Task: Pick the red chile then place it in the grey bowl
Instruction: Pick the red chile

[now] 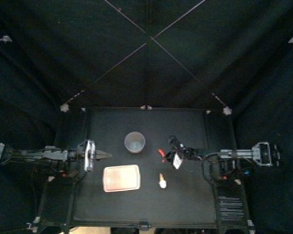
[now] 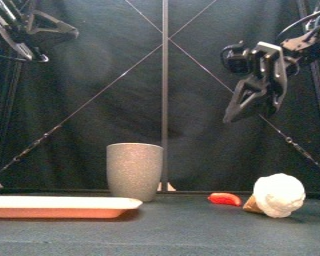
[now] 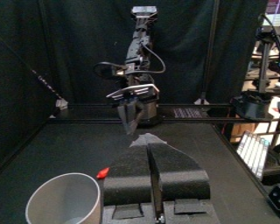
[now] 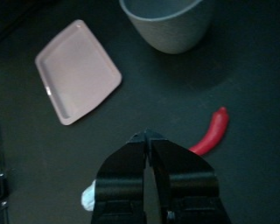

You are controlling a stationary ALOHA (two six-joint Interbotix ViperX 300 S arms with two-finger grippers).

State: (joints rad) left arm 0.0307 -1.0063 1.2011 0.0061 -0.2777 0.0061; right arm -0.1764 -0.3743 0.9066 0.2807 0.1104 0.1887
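The red chile lies flat on the table between the tall grey speckled cup and a white toy ice cream cone. My right gripper hangs high above the chile, shut and holding nothing. In the right wrist view its jaws point down beside the chile, with the grey cup further off. My left gripper is shut and empty at the table's left side. Its view shows the cup close by, the chile and the right gripper.
A flat pink tray lies at the front left of the table, also low on the left in the front view. The white toy sits just right of the tray.
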